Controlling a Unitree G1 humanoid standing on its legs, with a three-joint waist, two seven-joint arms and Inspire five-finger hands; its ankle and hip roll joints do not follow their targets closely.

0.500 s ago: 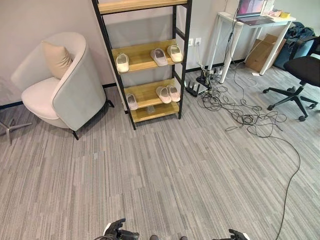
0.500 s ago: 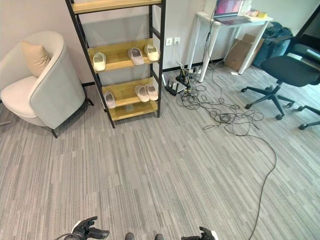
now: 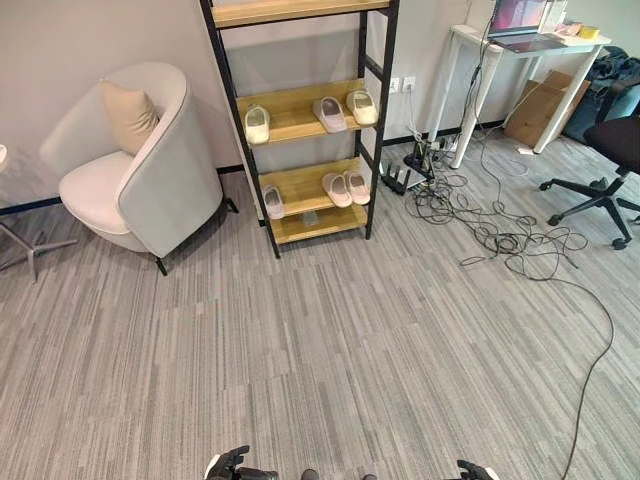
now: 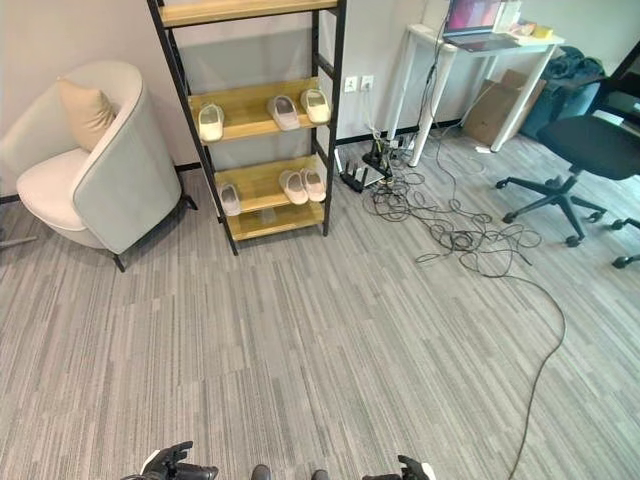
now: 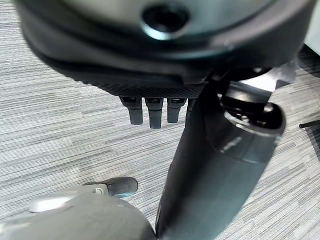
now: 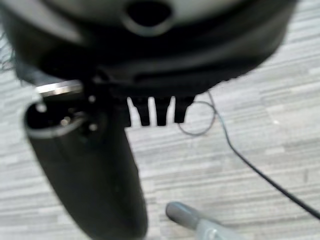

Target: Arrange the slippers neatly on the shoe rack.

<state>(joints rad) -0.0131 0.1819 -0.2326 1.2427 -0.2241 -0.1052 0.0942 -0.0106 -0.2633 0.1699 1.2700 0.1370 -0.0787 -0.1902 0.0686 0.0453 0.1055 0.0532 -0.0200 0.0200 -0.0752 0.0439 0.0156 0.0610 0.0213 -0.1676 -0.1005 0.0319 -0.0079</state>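
Far ahead of you, the slippers (image 3: 337, 189) sit on the shoe rack (image 3: 300, 120), well beyond both hands. Your left hand (image 5: 150, 107) and right hand (image 6: 152, 110) hang empty, fingers relaxed, equally distant.

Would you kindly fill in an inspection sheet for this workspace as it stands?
Surface: grey striped carpet floor.
Job's things: black-framed wooden shoe rack; three pale slippers on the middle shelf, three pale slippers on the lower shelf.
Clutter: router by the rack, cardboard box and dark bags by the desk, loose cables on the floor.
Robot hands: left robot hand and right robot hand, fingers straight, holding nothing.
Cables: tangled black cables by the white desk.
Surroundings: white tub armchair, black office chair.
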